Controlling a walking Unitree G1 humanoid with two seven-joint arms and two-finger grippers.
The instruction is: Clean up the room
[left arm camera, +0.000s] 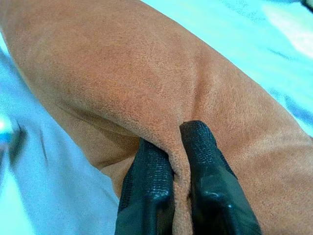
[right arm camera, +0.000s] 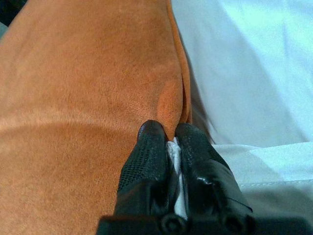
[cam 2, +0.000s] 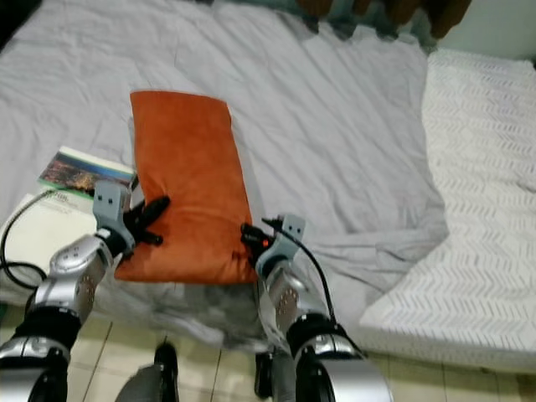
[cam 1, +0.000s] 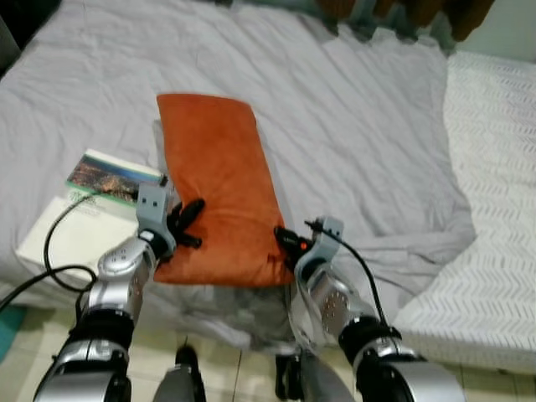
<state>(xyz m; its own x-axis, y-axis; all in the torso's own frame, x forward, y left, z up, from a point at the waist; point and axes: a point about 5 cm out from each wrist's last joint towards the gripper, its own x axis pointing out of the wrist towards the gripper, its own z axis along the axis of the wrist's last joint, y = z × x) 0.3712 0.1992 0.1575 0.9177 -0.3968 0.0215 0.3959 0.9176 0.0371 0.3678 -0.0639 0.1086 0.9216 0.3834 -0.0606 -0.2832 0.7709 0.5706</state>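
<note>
An orange pillow (cam 1: pixel 218 184) is held up lengthwise over the grey bedsheet (cam 1: pixel 360 126), its near end at the bed's front edge. My left gripper (cam 1: pixel 188 222) is at the pillow's near left side, shut on a pinched fold of the orange fabric (left arm camera: pixel 146 73); in the left wrist view the fold runs between the two black fingers (left arm camera: pixel 146 166). My right gripper (cam 1: pixel 285 243) is at the near right corner, shut on the pillow's edge (right arm camera: pixel 173 98). In the right wrist view a bit of white material sits between its fingertips (right arm camera: pixel 149 142).
A book with a picture cover (cam 1: pixel 113 176) and a white box (cam 1: pixel 71 239) lie left of the pillow, with a black cable (cam 1: pixel 50 251) looping over them. A white patterned mattress (cam 1: pixel 494 209) borders the bed on the right. Tiled floor (cam 1: pixel 243 368) is below.
</note>
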